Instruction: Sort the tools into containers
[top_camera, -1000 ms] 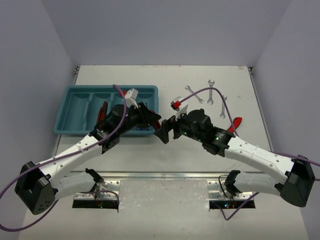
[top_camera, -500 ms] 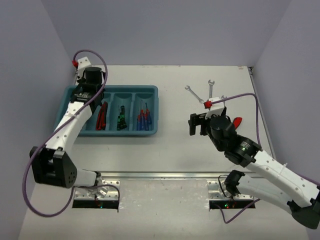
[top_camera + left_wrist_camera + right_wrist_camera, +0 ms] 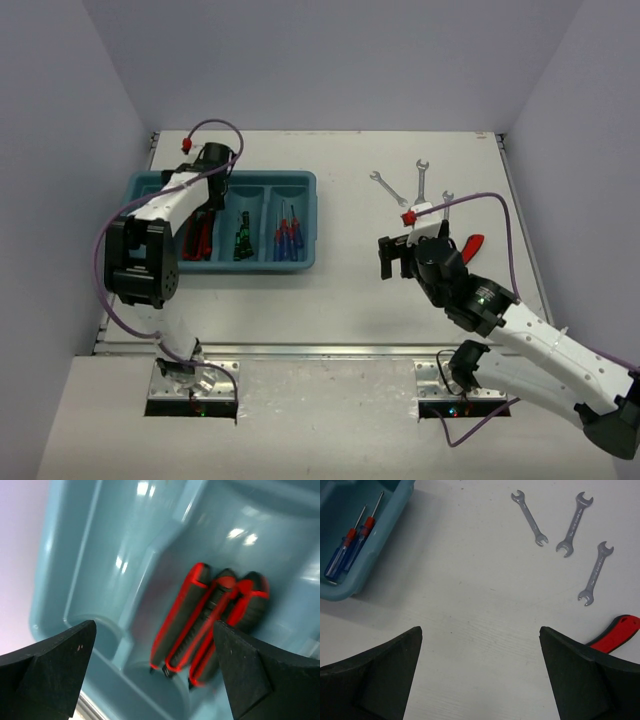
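White tabletop [image 3: 350, 290], plain grey walls on three sides. One teal tray [image 3: 290, 178] with four long compartments lies on the left half.

Left gripper [image 3: 154, 625]: over the tray's left part, jaws wide apart, nothing between them. Right gripper [image 3: 481, 630]: above bare table right of the tray, jaws spread, holding nothing.

Tray contents:
- Second compartment from the left: red-and-black utility knives.
- Third: black-and-green screwdrivers [image 3: 242, 235].
- Rightmost: blue/red screwdrivers [image 3: 350, 550].

Not in the tray:
- One further utility knife lies on the table beside the right arm.
- Three silver wrenches [image 3: 575, 524] lie near one another on the far right of the table, none touching.
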`<state>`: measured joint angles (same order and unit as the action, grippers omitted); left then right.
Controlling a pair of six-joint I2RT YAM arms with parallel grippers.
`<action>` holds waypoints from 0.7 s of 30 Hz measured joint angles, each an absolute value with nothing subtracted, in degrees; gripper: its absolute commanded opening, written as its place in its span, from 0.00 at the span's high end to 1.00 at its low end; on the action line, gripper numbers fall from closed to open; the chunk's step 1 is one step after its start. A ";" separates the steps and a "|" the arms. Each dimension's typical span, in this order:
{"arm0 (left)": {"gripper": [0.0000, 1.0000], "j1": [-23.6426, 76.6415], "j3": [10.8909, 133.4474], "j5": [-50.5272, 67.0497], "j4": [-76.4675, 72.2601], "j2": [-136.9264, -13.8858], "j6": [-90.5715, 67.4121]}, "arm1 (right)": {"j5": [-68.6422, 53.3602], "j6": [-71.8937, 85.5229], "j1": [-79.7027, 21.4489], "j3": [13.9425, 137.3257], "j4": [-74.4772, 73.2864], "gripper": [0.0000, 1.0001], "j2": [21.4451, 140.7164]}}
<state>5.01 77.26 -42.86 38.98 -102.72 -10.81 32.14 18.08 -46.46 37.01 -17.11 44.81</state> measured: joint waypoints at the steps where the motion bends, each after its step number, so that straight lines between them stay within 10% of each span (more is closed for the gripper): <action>1: 0.00 5.96 78.27 -42.53 39.74 -101.25 -10.70 | 32.34 18.02 -46.44 37.01 -17.00 0.01 45.02; 8: 0.00 21.67 87.86 -38.90 40.46 -84.07 -11.12 | 35.28 17.99 -44.58 37.01 -16.80 0.01 48.60; 16: 0.00 22.56 55.19 -20.44 29.63 -38.40 -15.21 | 35.40 24.38 -23.09 36.29 -18.65 0.01 57.18; 21: 0.00 22.79 42.30 -11.40 29.80 -32.90 -16.40 | 29.98 27.37 -11.41 36.68 -20.53 0.01 67.75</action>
